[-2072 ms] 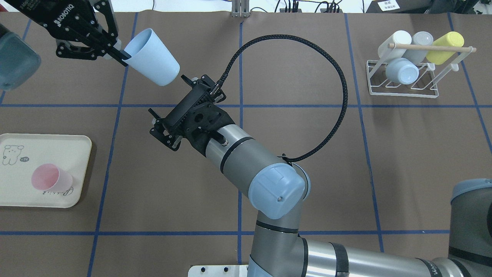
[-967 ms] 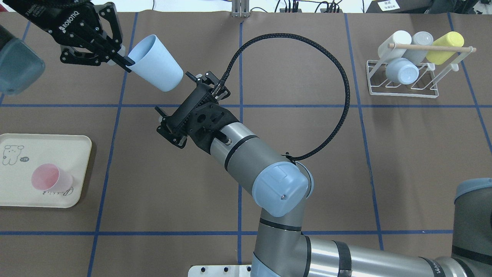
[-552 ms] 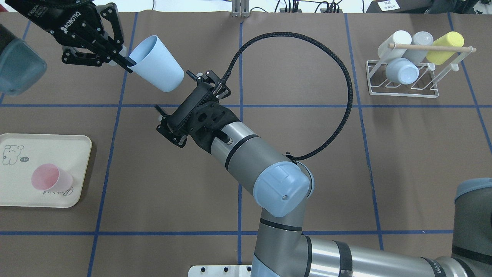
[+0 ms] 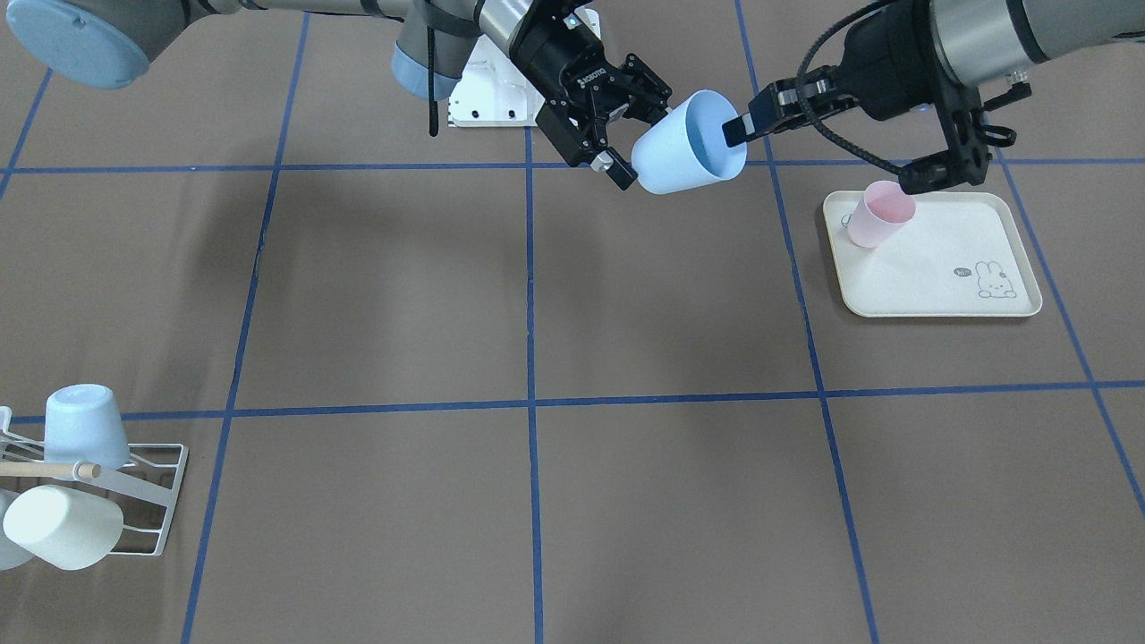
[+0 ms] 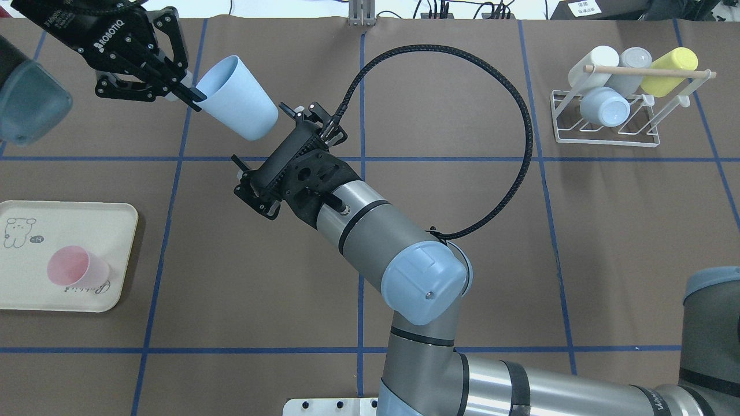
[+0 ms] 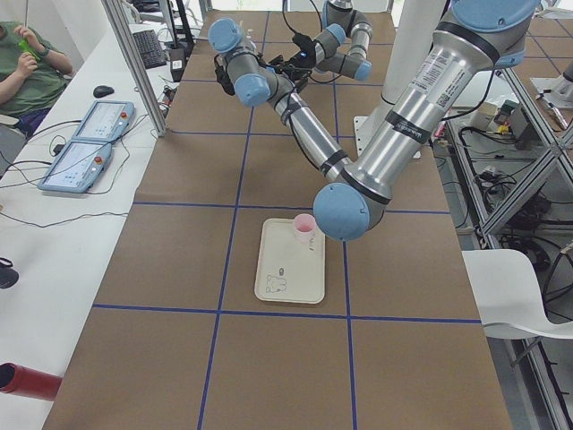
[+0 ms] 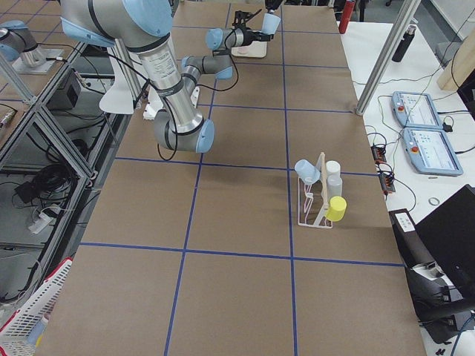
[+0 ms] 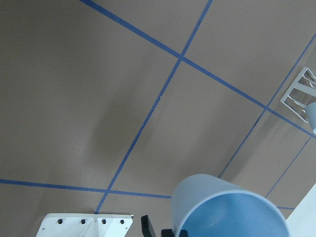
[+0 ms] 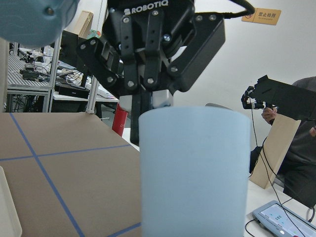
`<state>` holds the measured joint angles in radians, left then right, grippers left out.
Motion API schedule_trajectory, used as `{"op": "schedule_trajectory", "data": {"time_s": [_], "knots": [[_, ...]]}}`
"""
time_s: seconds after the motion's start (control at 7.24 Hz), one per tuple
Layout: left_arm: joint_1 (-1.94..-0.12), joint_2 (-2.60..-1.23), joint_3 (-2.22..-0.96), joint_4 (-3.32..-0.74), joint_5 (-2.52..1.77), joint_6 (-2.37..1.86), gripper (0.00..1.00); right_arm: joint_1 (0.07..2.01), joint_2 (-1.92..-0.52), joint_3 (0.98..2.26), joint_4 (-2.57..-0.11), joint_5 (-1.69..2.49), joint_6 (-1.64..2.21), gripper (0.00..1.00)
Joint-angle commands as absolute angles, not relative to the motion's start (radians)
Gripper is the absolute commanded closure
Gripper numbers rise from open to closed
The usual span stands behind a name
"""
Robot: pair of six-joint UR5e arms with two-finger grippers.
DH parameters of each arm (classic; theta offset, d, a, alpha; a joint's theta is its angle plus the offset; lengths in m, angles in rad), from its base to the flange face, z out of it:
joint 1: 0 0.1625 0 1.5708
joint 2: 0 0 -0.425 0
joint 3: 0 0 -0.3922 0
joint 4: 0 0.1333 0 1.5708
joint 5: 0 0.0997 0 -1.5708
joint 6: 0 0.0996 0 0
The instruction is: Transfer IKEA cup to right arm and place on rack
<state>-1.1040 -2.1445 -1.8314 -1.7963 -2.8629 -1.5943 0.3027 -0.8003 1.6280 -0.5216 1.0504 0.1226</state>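
Table (image 5: 439, 190): brown, blue-taped; rack (image 5: 607, 136) at 2 o'clock
Cup (image 5: 237, 98): tilted in the air at 10 o'clock
Left gripper (image 5: 191, 97): pinching the Cup rim
Right gripper (image 5: 260, 137): jaws spread, Cup base between them
Risk: Cup may drop if left releases before right closes, or slip from the tapered base

pale blue cup (image 5: 237, 99), rabbit-print cream tray (image 5: 75, 222)

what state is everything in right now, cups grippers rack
blue cup: held off the table, tipped sideways
left gripper: shut on the blue cup's rim
right gripper: open, jaws spread at the blue cup's base
pink cup: standing open end up on the tray
rack: holds four cups, some prongs free
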Motion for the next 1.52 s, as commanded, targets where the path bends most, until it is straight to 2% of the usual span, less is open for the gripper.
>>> {"op": "schedule_trajectory", "data": {"time_s": [0.0,1.1,1.38], "knots": [[-1.1,-2.145,-1.833,-1.796,-2.862,-1.594,1.0,0.302,-0.802,1.629,-0.522,1.049,0.1,0.04],[-1.098,-2.145,-1.833,-1.798,-2.864,-1.591,1.0,0.302,-0.802,1.641,-0.52,1.049,0.1,0.04],[-1.098,-2.145,-1.833,-1.798,-2.862,-1.589,1.0,0.304,-0.804,1.641,-0.522,1.048,0.1,0.18]]}}
